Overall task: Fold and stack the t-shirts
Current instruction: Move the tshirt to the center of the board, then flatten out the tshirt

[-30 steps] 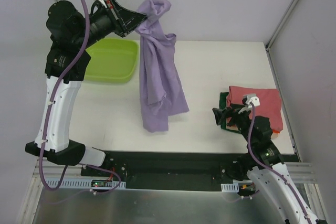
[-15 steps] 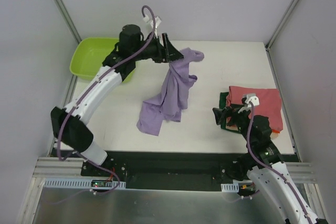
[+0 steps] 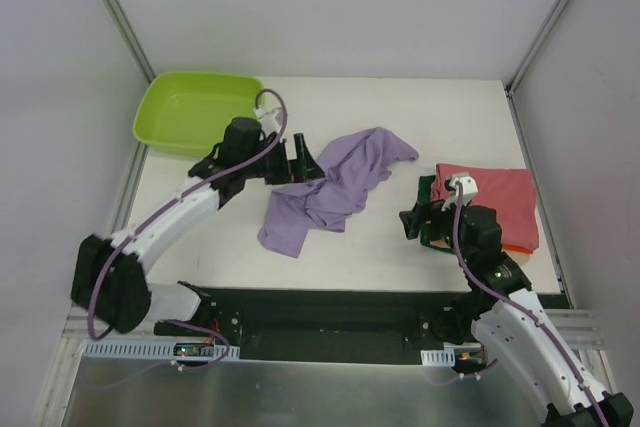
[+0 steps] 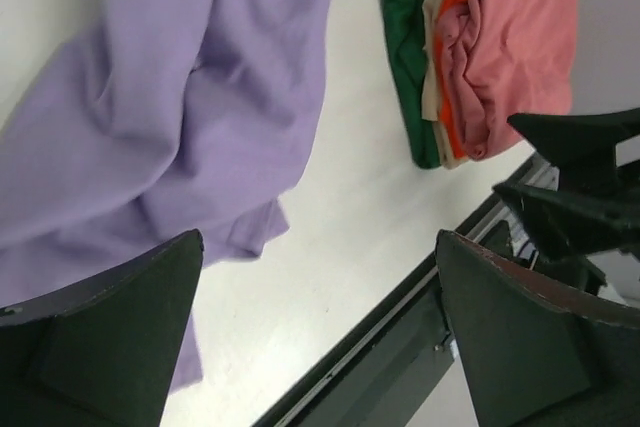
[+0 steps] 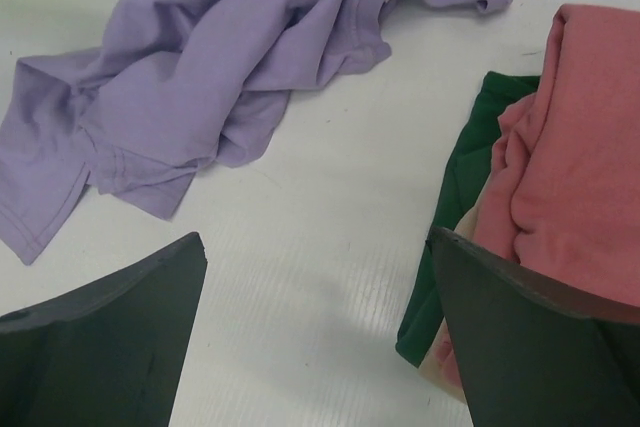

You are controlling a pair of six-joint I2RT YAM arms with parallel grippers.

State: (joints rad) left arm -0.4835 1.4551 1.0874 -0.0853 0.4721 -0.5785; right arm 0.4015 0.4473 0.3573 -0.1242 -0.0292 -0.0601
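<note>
The lilac-purple t-shirt [image 3: 335, 187] lies crumpled on the white table, mid-table; it also fills the upper left of the left wrist view [image 4: 180, 97] and shows in the right wrist view [image 5: 230, 77]. My left gripper [image 3: 310, 162] hovers at its left edge, open and empty [image 4: 318, 237]. At the right sits a stack of folded t-shirts: red [image 3: 495, 197] on top, orange [image 4: 455, 7] under it, dark green [image 5: 460, 207] at the bottom. My right gripper [image 3: 412, 227] stands open just left of the stack, nothing between its fingers [image 5: 315, 237].
A lime-green plastic tub [image 3: 195, 112] stands at the back left corner. The table's dark front rail [image 3: 330, 299] runs along the near edge. Grey walls close in the back and both sides.
My left gripper has opened and let go of the purple t-shirt. The arm came down almost straight, to well above the table, and the shirt now lies in a heap. The right arm barely moved.
</note>
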